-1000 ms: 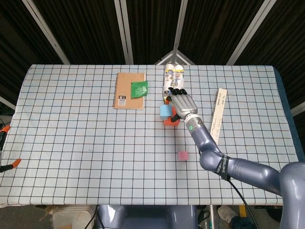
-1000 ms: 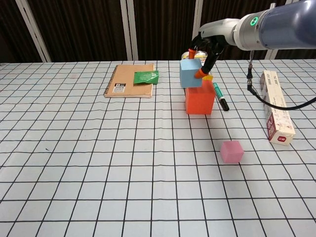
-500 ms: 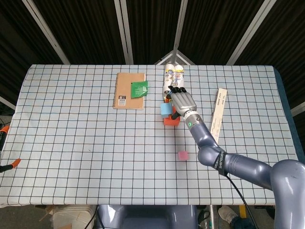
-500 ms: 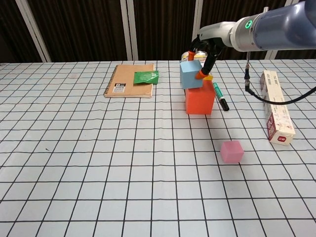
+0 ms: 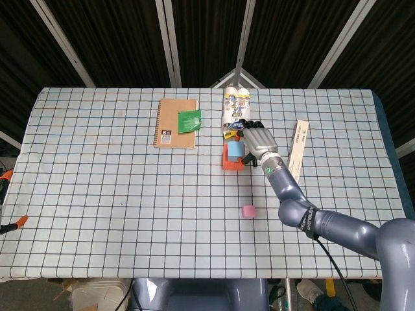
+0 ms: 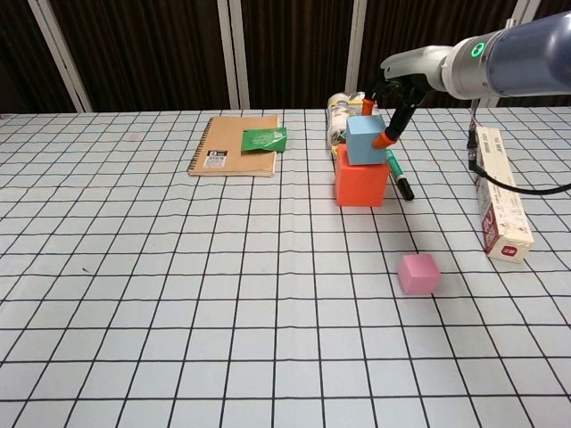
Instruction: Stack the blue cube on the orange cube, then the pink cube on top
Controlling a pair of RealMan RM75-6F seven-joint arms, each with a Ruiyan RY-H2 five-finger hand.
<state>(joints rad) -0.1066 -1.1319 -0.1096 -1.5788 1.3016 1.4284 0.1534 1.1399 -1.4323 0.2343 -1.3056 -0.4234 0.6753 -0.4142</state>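
Robot hand (image 6: 385, 114) on the right grips the small light-blue cube (image 6: 364, 140), resting on the larger orange cube (image 6: 360, 181) (off-centre); careless release could topple it.

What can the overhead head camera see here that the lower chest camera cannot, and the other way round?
Only the head view shows the left hand's orange-tipped fingers at the table's left edge and the long grey right arm. Only the chest view shows the green marker pen beside the orange cube. Both show the right hand at the blue cube on that orange cube, the small pink cube and the brown spiral notebook.
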